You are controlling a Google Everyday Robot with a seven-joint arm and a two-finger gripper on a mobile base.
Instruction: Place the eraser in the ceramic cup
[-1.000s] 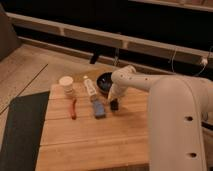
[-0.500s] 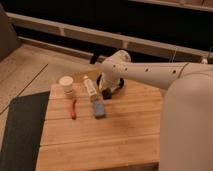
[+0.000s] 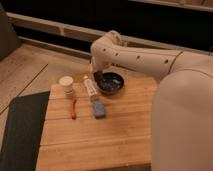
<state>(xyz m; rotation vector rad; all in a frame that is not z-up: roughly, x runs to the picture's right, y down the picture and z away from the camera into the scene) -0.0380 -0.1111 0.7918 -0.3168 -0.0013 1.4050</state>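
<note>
The cream-white ceramic cup (image 3: pixel 66 83) stands upright near the far left corner of the wooden table (image 3: pixel 95 142). My gripper (image 3: pixel 96 75) hangs from the white arm (image 3: pixel 135 55) above the left rim of the dark bowl, to the right of the cup and apart from it. The tip of the gripper is dark. I cannot make out the black eraser as a separate thing; it is not lying on the table where I can see.
A dark round bowl (image 3: pixel 111 82) sits at the far middle of the table. A white tube (image 3: pixel 90 88) lies left of it, a blue block (image 3: pixel 99 110) in front, a thin red pen (image 3: pixel 74 107) near the cup. A dark mat (image 3: pixel 20 127) lies left.
The gripper has risen from the table right of the blue block and swung left and back, to the bowl's left rim, closer to the cup. The black eraser has gone up with the gripper; the other things on the table have not moved.
</note>
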